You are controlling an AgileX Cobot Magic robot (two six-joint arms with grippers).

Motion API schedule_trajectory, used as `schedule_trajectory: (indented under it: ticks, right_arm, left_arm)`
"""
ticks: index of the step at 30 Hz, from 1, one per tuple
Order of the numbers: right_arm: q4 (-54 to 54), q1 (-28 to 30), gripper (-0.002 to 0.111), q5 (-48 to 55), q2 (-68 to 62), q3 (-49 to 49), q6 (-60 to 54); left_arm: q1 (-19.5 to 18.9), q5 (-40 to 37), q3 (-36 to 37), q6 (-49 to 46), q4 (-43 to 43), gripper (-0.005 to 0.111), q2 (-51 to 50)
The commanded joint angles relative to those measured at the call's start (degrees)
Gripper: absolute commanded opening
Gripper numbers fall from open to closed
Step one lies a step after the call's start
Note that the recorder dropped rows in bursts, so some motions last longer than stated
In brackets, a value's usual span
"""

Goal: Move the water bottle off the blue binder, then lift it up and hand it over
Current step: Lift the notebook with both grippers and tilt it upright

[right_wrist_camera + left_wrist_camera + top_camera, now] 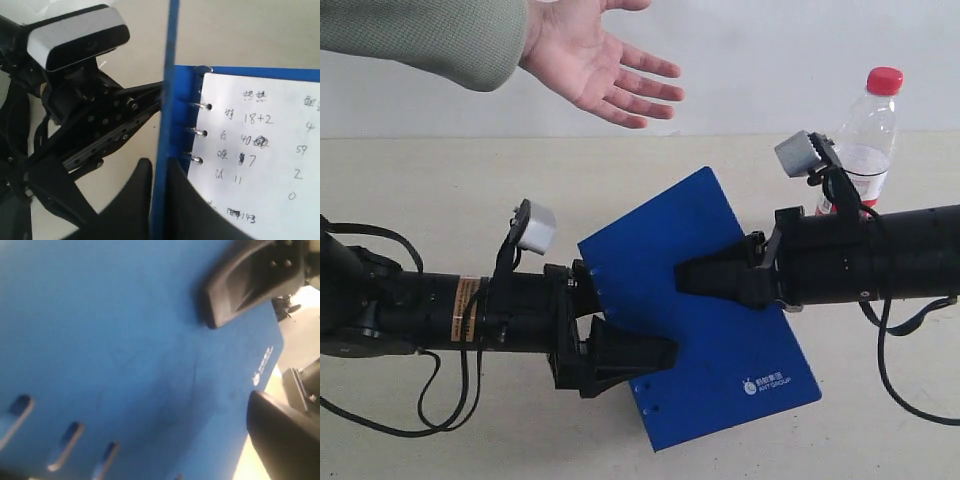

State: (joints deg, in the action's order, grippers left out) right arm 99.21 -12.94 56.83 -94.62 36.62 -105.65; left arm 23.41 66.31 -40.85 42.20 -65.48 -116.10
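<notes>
The blue binder (710, 330) hangs tilted above the table between both arms. My right gripper (686, 278) is shut on its cover. In the right wrist view the blue cover (165, 125) runs between the two black fingers (131, 200), and handwritten pages (260, 145) on rings show behind it. My left gripper (610, 315) is open at the binder's holed spine edge, with its fingers spread on either side of that edge. In the left wrist view the binder's face (125, 350) fills the picture. The water bottle (865, 150) stands upright on the table behind my right arm, touched by nothing.
A person's open hand (595, 60) with a green sleeve is held palm up above the far left of the table. The beige tabletop (440, 180) lies under everything. Black cables trail from both arms near the front edge.
</notes>
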Motion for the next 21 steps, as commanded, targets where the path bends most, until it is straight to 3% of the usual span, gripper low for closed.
schedule_trajectory:
  ticks: [1,4,8,11,13,16,18,21]
  right_arm:
    - [0.7,-0.3,0.000,2.7,0.8,0.1,-0.9]
    - [0.4,-0.3,0.000,2.9,0.8,0.1,-1.6]
    - [-0.2,-0.3,0.000,4.0,0.8,0.1,-4.6]
    - [-1.6,-0.3,0.012,4.4,0.8,0.1,-5.9]
    - [-2.1,-0.3,0.028,3.9,0.8,0.1,-6.2]
    - [-2.5,-0.3,0.064,1.6,0.8,0.1,-8.9]
    - [-2.5,-0.3,0.081,-0.9,1.1,0.1,-10.9]
    - [-2.8,-0.3,0.083,-7.8,3.7,0.1,-13.1]
  left_arm:
    - [1.3,3.7,-0.5,-5.9,0.3,0.092,-0.2]
    - [1.2,3.7,-0.5,-5.9,0.4,0.073,-0.2]
    - [1.2,3.7,-0.5,-5.9,0.2,0.008,-0.2]
    - [1.2,3.7,-0.5,-8.6,0.0,0.006,-0.2]
    - [1.2,3.7,-0.5,-9.1,0.0,0.004,-0.2]
    - [1.2,3.7,-0.5,-11.9,-0.9,0.004,-0.2]
    - [1.2,3.7,-0.5,-14.5,-1.3,0.004,-0.2]
    - [1.2,3.7,-0.5,-17.2,0.1,0.004,-0.2]
